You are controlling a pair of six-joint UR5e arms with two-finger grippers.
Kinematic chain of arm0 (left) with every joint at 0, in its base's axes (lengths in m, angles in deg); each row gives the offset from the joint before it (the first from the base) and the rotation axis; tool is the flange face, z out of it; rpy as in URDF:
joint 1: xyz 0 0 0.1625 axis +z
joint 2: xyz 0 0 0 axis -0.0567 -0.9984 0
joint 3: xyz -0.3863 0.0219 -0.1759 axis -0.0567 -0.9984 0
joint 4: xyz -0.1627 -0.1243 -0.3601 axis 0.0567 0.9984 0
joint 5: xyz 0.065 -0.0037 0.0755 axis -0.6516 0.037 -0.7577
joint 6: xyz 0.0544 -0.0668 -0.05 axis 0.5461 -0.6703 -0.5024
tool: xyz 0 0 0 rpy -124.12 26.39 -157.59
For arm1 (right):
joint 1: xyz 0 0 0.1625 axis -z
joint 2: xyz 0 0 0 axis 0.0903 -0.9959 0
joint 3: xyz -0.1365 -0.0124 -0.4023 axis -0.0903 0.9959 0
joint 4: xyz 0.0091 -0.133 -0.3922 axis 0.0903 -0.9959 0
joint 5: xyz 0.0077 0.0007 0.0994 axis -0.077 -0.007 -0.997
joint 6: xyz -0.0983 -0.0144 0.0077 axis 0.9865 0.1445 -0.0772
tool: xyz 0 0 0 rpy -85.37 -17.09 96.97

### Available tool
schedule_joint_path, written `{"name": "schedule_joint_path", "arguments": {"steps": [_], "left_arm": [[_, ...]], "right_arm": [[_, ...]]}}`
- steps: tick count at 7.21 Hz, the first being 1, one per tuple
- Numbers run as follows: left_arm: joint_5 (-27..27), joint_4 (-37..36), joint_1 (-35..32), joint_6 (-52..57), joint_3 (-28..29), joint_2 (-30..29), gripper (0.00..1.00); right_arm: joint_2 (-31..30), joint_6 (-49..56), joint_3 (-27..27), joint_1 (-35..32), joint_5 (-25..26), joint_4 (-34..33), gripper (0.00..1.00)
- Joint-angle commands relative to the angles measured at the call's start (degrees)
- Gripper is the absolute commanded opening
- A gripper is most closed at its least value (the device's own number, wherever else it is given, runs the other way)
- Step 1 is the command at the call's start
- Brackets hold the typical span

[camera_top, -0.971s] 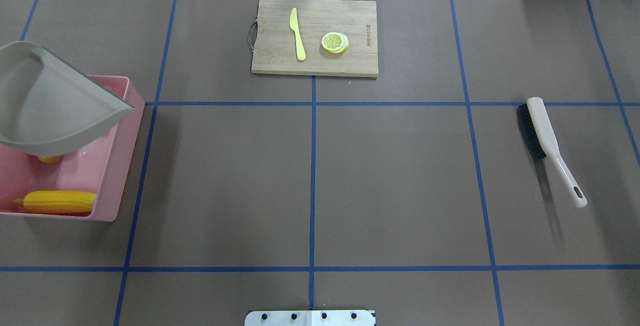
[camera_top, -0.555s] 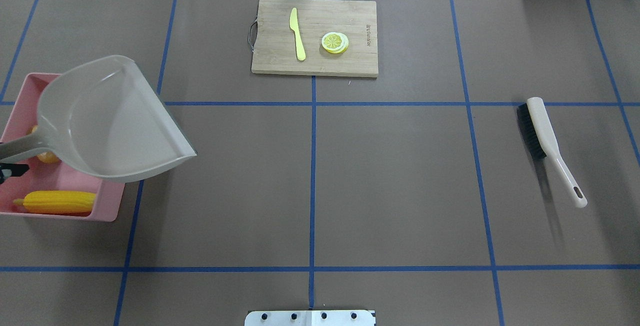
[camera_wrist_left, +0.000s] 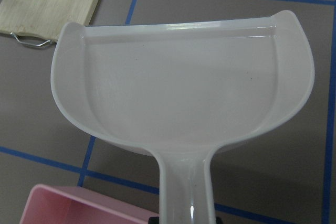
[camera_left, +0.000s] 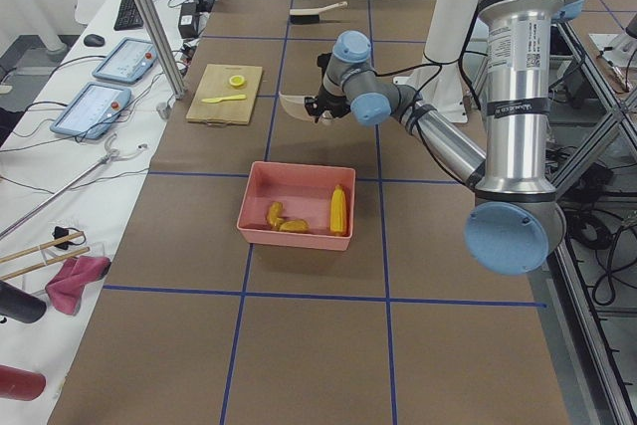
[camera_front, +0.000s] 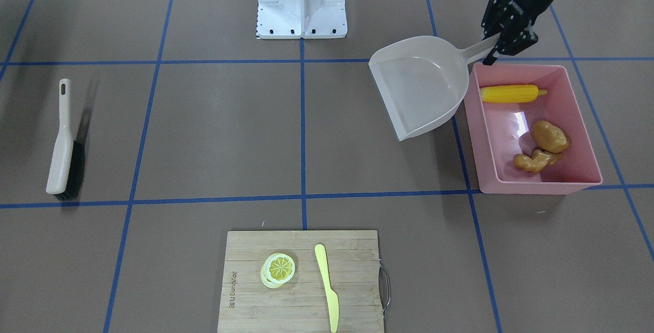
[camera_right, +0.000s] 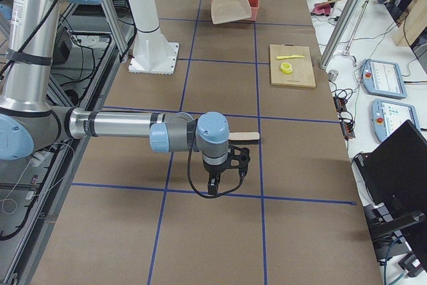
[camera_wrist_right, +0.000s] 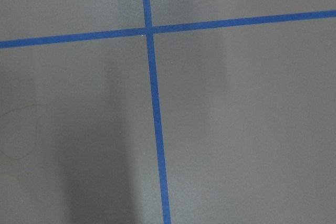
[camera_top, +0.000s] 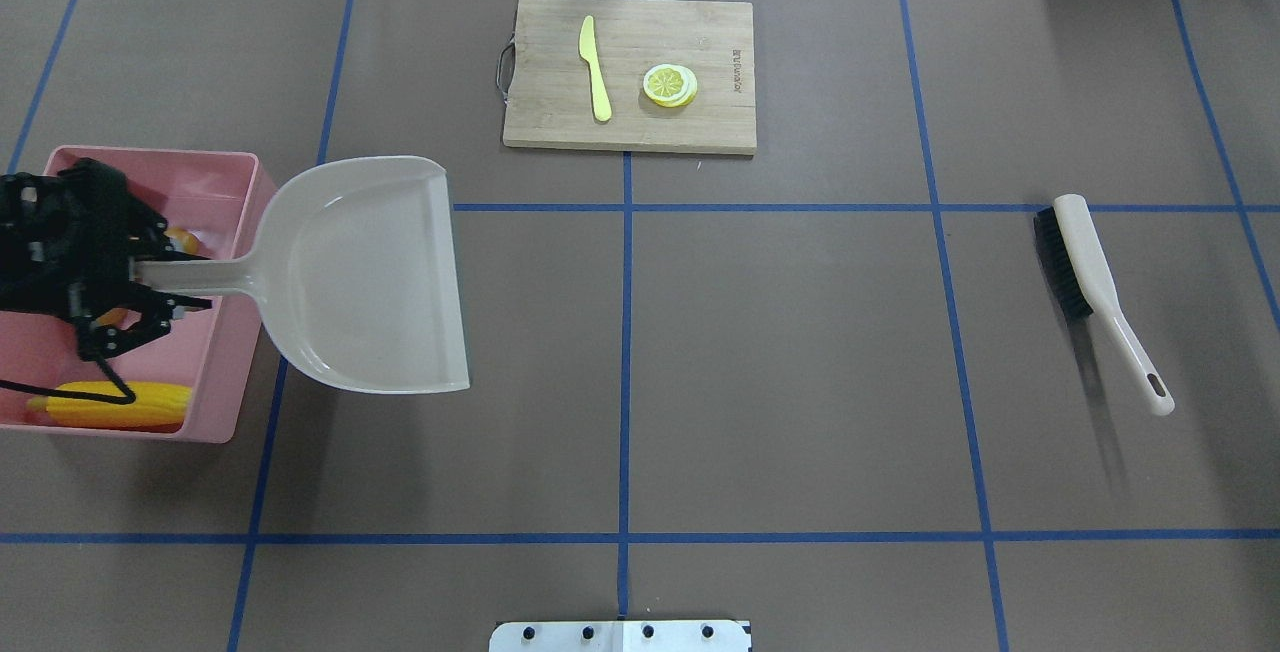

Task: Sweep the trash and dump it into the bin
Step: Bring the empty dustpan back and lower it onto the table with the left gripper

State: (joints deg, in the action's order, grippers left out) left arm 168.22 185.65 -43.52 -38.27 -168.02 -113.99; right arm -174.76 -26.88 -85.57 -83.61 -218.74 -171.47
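The corn cob (camera_front: 511, 93), the potato (camera_front: 549, 136) and the ginger root (camera_front: 534, 162) all lie inside the pink bin (camera_front: 541, 187); the cob rests along the wall nearest the robot, and the potato and ginger touch each other toward the bin's far wall; the bin stands close to the worktop's end on the robot's left, about midway between the robot's edge and the operators' edge. The left gripper (camera_top: 185, 274) hangs over the bin, its fingers clamped on the handle of the beige dustpan (camera_front: 424, 85); the handle crosses the bin's inner wall, and the pan sits over the table just beside the bin, mouth toward the worktop's middle. A wooden cutting board (camera_top: 630, 127) lies at the middle of the operators' edge, carrying a pale yellow knife (camera_top: 595, 67) and lemon slices (camera_top: 670, 85), apart from each other. A brush (camera_top: 1090, 282) lies near the worktop's end on the robot's right; the right gripper (camera_right: 227, 173) hangs above the table near it, and its fingers are wide apart.
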Motion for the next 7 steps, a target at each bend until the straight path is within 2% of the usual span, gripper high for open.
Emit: {"name": "schedule_joint_path", "arguments": {"steps": [1,3,4,6,7], "left_arm": [[-0.98,2.62,4.12,1.12,10.54,-9.81,0.00],[-2.48,3.31,9.21,1.12,13.74,-11.18,0.00],[-2.92,3.75,12.37,1.04,14.10,-10.92,0.00],[-6.69,9.70,15.63,0.25,13.49,-8.21,0.00],[-6.79,10.17,15.74,-0.45,13.57,-7.67,0.00]], "right_arm": [[0.03,5.11,0.50,-0.07,-0.04,-0.05,1.00],[-0.06,6.46,1.02,0.02,-0.04,0.04,1.00],[0.29,6.73,0.68,-0.07,0.13,0.04,1.00],[-0.23,6.56,1.11,-0.15,0.48,-0.13,1.00],[-0.06,6.38,0.68,-0.33,0.84,-0.05,1.00]]}}
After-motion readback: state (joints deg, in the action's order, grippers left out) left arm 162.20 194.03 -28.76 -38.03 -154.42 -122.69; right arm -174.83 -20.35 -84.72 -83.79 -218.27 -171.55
